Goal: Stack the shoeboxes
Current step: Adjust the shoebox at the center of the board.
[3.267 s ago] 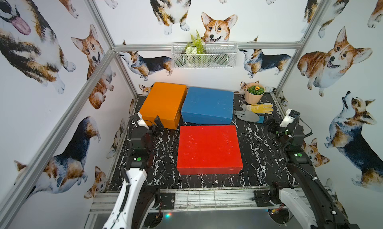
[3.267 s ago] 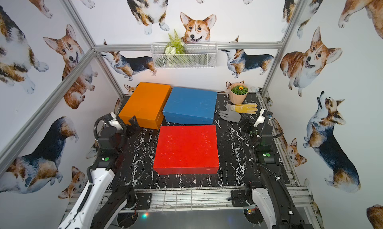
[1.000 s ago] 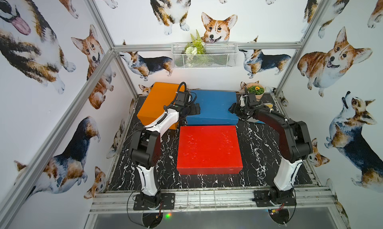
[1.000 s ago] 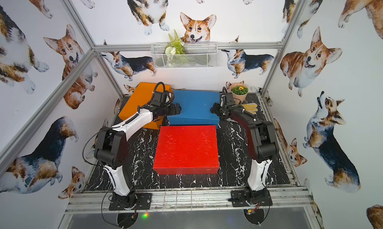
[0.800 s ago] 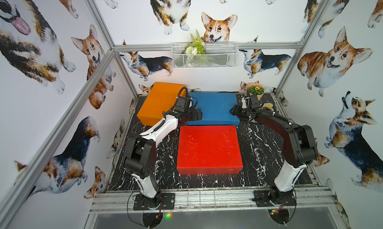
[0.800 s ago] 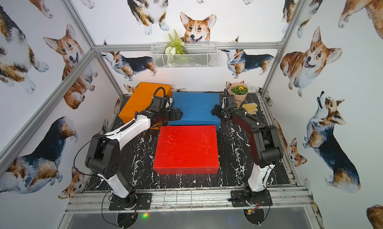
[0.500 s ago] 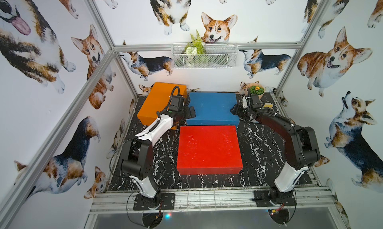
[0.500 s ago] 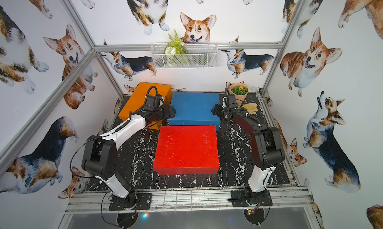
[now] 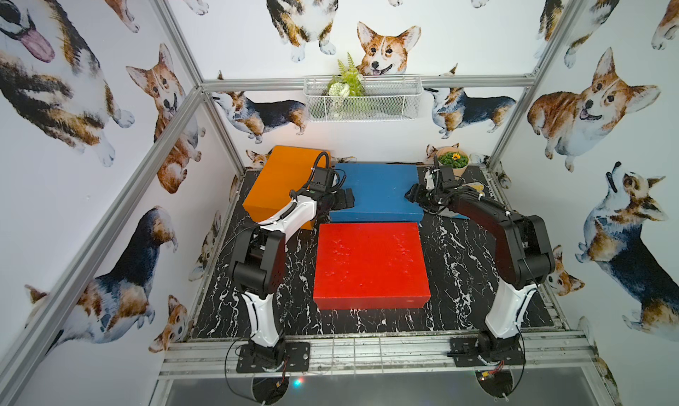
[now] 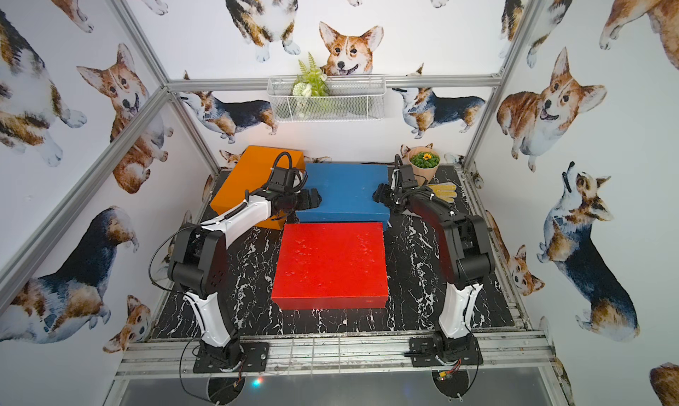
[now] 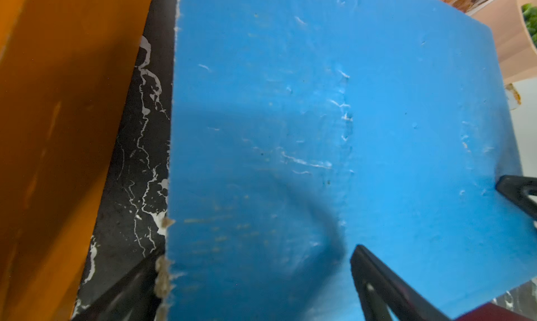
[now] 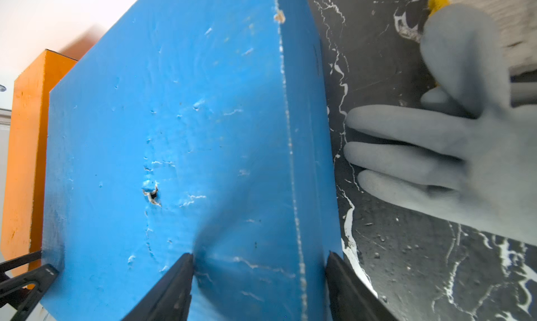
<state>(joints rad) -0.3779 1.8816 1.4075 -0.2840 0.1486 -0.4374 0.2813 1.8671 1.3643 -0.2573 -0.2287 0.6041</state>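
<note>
Three shoeboxes lie on the table: orange [image 9: 283,176] at the back left, blue [image 9: 378,187] at the back middle, red [image 9: 369,261] in front. My left gripper [image 9: 347,198] stands open astride the blue box's left end [image 11: 290,101], one finger over the lid, the other beside the edge. My right gripper [image 9: 409,194] is partly closed astride the blue box's right end [image 12: 174,130], with one finger on top and one beside the side wall. In the wrist views the grippers [image 11: 255,252] [image 12: 258,254] show only their fingertips.
A grey glove [image 12: 450,159] and a yellow glove [image 10: 442,191] lie just right of the blue box, beside a flower pot [image 9: 453,161]. A wire basket [image 9: 362,99] hangs on the back wall. The orange box stands close to the blue one, with a narrow strip of black marble table [image 11: 136,159] between.
Both arms have come up from their rest places to the blue box's two ends. Over the last second the left elbow shifted about and the right jaws narrowed onto the box.
</note>
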